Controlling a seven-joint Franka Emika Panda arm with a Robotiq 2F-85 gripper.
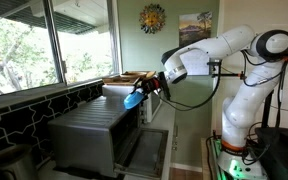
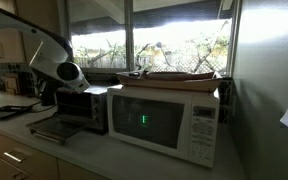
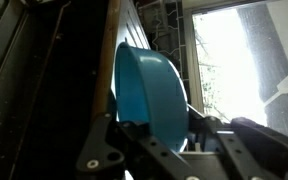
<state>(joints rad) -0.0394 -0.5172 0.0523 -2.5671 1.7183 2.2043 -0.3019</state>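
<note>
My gripper is clamped on the blue bowl. In the wrist view the jaws pinch its wall low down, and the bowl stands on edge with its hollow facing left. I hold it by a thin piece of smooth wall, so I judge the grip shallow. A jolt or a twist of the wrist could let the bowl pivot or slide out.

Just past the bowl, dark bars and a pale edge run close by its left side. I take them for the toaster oven, which in an exterior view sits right below and beside the bowl. The bowl hangs at the oven's top corner, in the air. A careless move sideways or down could knock the rim against the metal and lever the bowl loose. The oven's door seems to lie open, so a dropped bowl could strike it.

Farther off stand the microwave, with a wooden tray on top, and the bright window. Its glare washes out edges, so I could misjudge the gap.
</note>
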